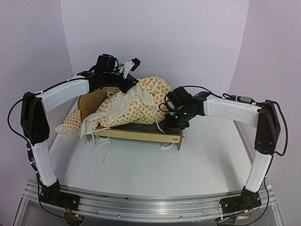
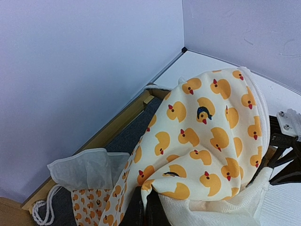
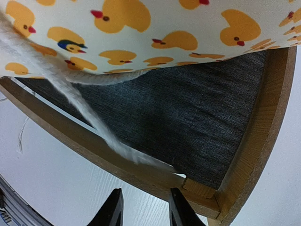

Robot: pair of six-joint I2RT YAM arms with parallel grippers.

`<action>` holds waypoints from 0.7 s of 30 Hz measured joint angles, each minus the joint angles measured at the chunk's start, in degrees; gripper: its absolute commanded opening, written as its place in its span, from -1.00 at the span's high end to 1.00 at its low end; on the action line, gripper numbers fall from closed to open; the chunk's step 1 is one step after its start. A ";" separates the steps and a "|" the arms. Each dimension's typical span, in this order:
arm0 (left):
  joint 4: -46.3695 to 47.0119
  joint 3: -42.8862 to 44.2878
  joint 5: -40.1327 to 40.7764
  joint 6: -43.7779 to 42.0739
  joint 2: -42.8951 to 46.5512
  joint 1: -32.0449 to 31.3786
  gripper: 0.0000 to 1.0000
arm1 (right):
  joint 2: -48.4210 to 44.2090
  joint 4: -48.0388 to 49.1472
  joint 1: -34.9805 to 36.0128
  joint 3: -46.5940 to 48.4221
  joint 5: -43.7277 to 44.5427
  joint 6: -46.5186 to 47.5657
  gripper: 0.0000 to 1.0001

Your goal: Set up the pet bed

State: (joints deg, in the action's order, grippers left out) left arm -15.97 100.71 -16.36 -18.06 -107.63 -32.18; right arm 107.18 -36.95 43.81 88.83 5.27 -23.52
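Note:
The pet bed (image 1: 141, 134), a plywood frame with a dark grey base, stands at the back of the table. The duck-print mattress cushion (image 1: 141, 101) lies bunched over it, raised at the back. My left gripper (image 1: 129, 84) is above the headboard end, shut on a fold of the cushion (image 2: 207, 136); its fingers (image 2: 134, 212) pinch the fabric. My right gripper (image 1: 171, 123) is open and empty at the footboard corner, its fingertips (image 3: 113, 209) just outside the side rail (image 3: 94, 150). The grey base (image 3: 178, 122) shows under the cushion (image 3: 141, 28). A white tie cord (image 3: 70, 89) hangs across the rail.
The small ruffled pillow (image 1: 70, 121) lies on the table left of the headboard (image 1: 89, 101); it is out of the left wrist view (image 2: 84, 169). Loose tie cords (image 1: 106, 146) trail in front of the bed. White walls close in behind and at both sides.

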 measured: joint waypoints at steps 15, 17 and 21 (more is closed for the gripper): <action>0.03 -0.35 -0.02 -0.02 0.00 0.00 1.00 | -3.08 17.12 5.09 -3.30 0.59 8.75 0.68; 0.03 -0.35 -0.01 -0.02 0.00 0.00 1.00 | -3.13 22.47 5.11 -4.28 -0.97 8.94 0.70; 0.05 -0.35 -0.01 -0.02 0.00 0.00 1.00 | -2.12 29.26 4.60 -4.63 -2.22 8.78 0.69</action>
State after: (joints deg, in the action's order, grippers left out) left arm -15.92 100.36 -16.37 -18.09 -107.63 -32.18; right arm 105.06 -7.69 48.42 84.20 3.05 -14.74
